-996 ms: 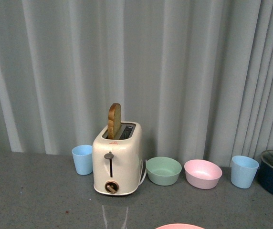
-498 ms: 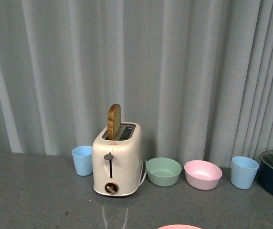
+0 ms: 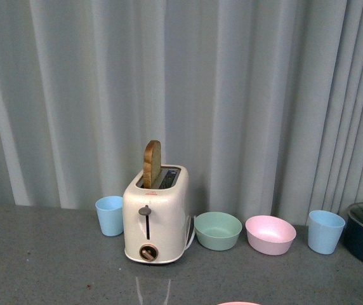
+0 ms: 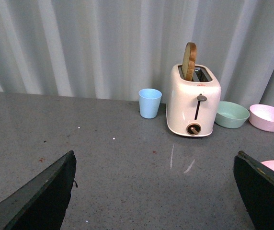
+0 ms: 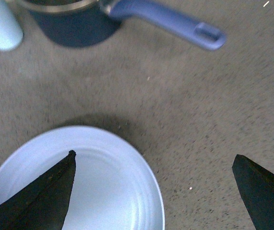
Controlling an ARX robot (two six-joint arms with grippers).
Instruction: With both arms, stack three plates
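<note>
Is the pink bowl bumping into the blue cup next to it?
Apart. The front view shows a strip of grey table between the pink bowl and that blue cup.

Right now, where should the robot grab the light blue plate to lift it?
By its rim, on the edge nearer the saucepan. The light blue plate lies flat and shallow, so only that thin rim offers a hold. The open right gripper hangs above it, so coming straight down looks best.

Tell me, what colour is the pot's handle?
The handle is periwinkle blue, lighter than the dark blue pot. The right wrist view shows it best.
</note>
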